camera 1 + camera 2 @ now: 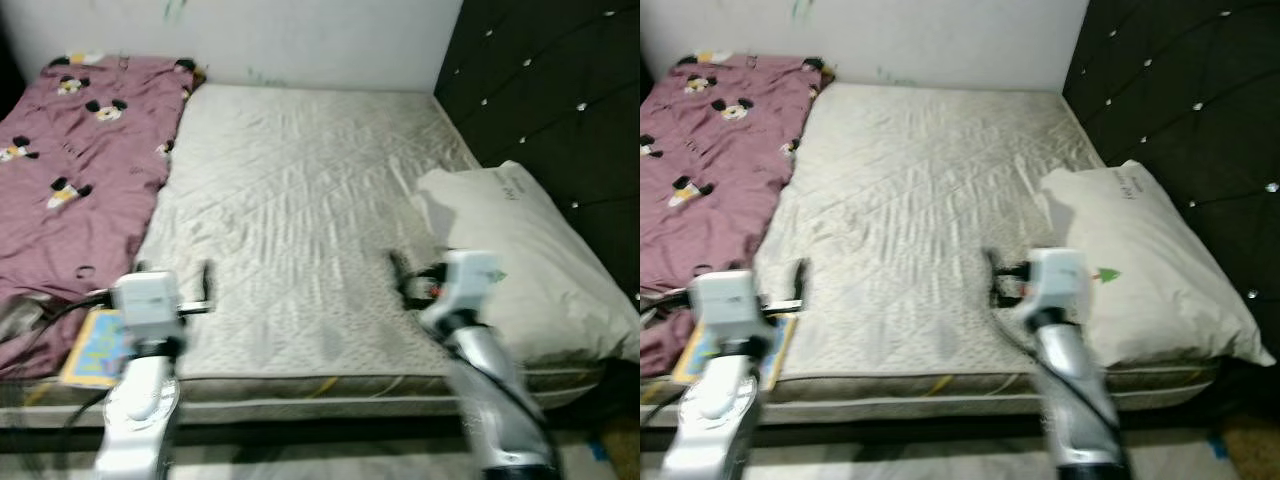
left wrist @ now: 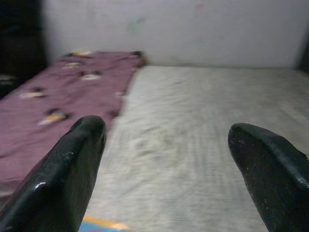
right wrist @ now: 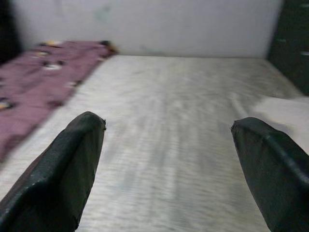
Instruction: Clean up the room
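Observation:
A bare quilted grey mattress (image 1: pixel 300 190) lies before me. A maroon blanket (image 1: pixel 80 170) printed with cartoon mice covers its left side. A white pillow (image 1: pixel 520 260) rests at the right, against the dark headboard. My left gripper (image 1: pixel 172 278) hovers open over the mattress's front left part, close to the blanket's edge, and holds nothing. My right gripper (image 1: pixel 430 268) hangs open over the front right part, just left of the pillow, also holding nothing. In the wrist views, both pairs of fingers (image 2: pixel 72 159) (image 3: pixel 67 159) stand wide apart above the mattress.
A dark tufted headboard (image 1: pixel 560 90) runs along the right. A white wall (image 1: pixel 300 40) closes the far end. A flat colourful book (image 1: pixel 98 350) lies at the bed's front left corner, below my left wrist. The bed's front edge (image 1: pixel 320 395) is just ahead of me.

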You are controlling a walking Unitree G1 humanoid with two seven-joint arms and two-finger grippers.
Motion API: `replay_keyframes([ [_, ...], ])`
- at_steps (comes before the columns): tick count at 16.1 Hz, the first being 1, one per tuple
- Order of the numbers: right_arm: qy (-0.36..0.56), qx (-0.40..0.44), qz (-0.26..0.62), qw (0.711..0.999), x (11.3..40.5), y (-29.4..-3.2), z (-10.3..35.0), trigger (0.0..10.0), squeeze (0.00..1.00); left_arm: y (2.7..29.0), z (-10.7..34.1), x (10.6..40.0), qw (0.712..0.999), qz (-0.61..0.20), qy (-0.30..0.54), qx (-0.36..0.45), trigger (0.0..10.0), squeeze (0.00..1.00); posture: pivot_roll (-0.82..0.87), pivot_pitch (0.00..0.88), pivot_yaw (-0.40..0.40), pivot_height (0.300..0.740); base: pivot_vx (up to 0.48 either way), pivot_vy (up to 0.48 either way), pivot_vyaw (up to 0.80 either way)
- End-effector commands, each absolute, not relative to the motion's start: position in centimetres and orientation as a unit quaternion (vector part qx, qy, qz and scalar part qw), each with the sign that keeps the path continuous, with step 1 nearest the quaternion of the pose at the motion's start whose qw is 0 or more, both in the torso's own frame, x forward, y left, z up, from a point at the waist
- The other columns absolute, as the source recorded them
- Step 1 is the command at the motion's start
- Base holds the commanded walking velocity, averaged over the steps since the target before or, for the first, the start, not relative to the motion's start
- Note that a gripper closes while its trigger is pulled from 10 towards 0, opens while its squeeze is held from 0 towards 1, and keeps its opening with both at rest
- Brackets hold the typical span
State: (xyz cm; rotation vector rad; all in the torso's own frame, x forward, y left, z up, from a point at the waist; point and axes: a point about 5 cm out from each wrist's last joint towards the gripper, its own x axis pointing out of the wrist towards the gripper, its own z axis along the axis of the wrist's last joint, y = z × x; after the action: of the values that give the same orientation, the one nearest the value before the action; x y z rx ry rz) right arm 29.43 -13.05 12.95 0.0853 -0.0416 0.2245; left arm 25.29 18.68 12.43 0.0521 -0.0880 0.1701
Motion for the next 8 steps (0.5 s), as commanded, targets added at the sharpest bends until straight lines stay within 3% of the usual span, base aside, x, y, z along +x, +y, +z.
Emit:
replay_keyframes([
  [1, -0.003, 0.049, 0.102, 0.994, 29.4, -13.9, 12.6, 10.0, 0.0, 18.1, 12.6, 25.3, 0.995, 0.082, -0.046, 0.017, 10.0, 0.0, 0.0, 0.116, -0.026, 0.74, 0.0, 0.48, 0.0],
  [3, 0.009, 0.041, 0.12, 0.992, 29.3, -13.3, 12.2, 10.0, 0.0, 18.1, 12.7, 25.4, 0.996, 0.083, -0.046, 0.008, 10.0, 0.0, 0.0, 0.118, -0.025, 0.74, 0.0, 0.48, 0.0],
  [5, 0.027, 0.092, 0.152, 0.984, 28.9, -12.8, 11.9, 10.0, 0.0, 18.3, 13.0, 25.5, 0.994, 0.092, -0.056, 0.01, 10.0, 0.0, -0.01, 0.119, -0.025, 0.74, 0.0, 0.48, 0.0],
  [8, 0.018, 0.065, 0.15, 0.986, 28.9, -12.7, 12.2, 10.0, 0.0, 18.8, 14.3, 25.8, 0.991, 0.109, -0.081, 0.021, 10.0, 0.0, -0.01, 0.12, -0.025, 0.74, 0.0, 0.48, 0.0],
])
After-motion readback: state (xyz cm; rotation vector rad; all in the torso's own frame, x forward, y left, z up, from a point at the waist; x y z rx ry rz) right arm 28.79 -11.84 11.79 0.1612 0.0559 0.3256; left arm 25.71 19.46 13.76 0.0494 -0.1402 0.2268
